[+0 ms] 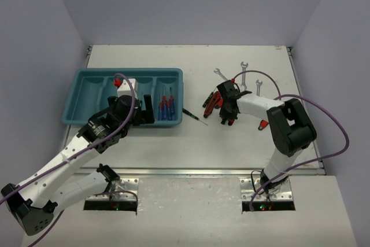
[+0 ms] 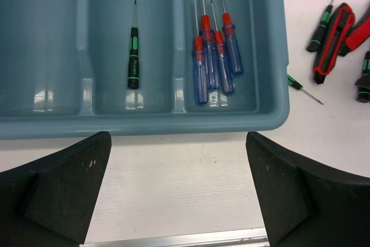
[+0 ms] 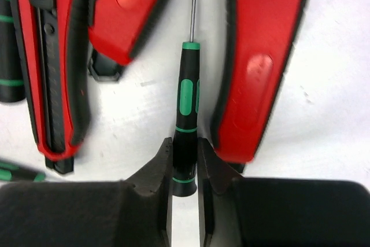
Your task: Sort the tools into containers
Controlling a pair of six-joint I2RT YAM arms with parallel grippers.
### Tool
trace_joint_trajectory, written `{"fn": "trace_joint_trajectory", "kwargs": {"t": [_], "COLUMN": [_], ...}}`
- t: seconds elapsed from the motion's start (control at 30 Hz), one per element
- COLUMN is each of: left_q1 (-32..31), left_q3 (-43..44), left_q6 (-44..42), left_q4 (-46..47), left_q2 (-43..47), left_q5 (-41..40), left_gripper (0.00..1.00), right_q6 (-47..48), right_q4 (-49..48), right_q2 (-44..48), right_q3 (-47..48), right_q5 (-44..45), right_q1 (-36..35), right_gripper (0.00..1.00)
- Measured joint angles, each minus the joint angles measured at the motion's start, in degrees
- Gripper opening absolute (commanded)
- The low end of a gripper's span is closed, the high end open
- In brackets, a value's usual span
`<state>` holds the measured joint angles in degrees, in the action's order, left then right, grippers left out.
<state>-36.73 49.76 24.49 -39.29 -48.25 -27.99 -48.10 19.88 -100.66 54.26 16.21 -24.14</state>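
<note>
The teal tray (image 1: 92, 72) lies at the left. In the left wrist view its rightmost compartment holds several blue-and-red screwdrivers (image 2: 211, 56), and the compartment beside it holds one black-and-green screwdriver (image 2: 133, 62). My left gripper (image 2: 176, 195) hangs open over the table just in front of the tray's near rim (image 2: 144, 122). My right gripper (image 3: 185, 154) is shut on the end of a black-and-green screwdriver's handle (image 3: 186, 102), which lies between red utility knives (image 3: 254, 67). In the top view this right gripper (image 1: 226, 108) sits among the red tools.
Three silver wrenches (image 1: 244, 70) lie behind the right gripper. A thin screwdriver (image 1: 195, 116) rests on the table just right of the tray. Another red-and-black utility knife and a green-handled screwdriver (image 2: 321, 24) lie close together. A small red piece (image 1: 263, 124) lies by the right arm.
</note>
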Motion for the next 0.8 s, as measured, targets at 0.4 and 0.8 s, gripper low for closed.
{"fn": "trace_joint_trajectory", "kwargs": {"t": [0.4,0.8], "left_q1": [0.0,-2.3], "left_q3": [-3.8,-8.5], "left_q6": [6.0,16.6], "left_q4": [20.8,50.2], "left_q2": [4.2,-9.5], "left_q5": [30.1,46.1], "left_gripper": [1.00,0.63], "right_q6": [5.3,1.8], "right_q4": [-20.1,-48.6], "right_q2": [39.3,50.0], "right_q3": [-19.5,-29.1], "right_q5": [-27.3,-54.5], "right_q1": [0.0,-5.3], "right_gripper": [0.00,0.00]}}
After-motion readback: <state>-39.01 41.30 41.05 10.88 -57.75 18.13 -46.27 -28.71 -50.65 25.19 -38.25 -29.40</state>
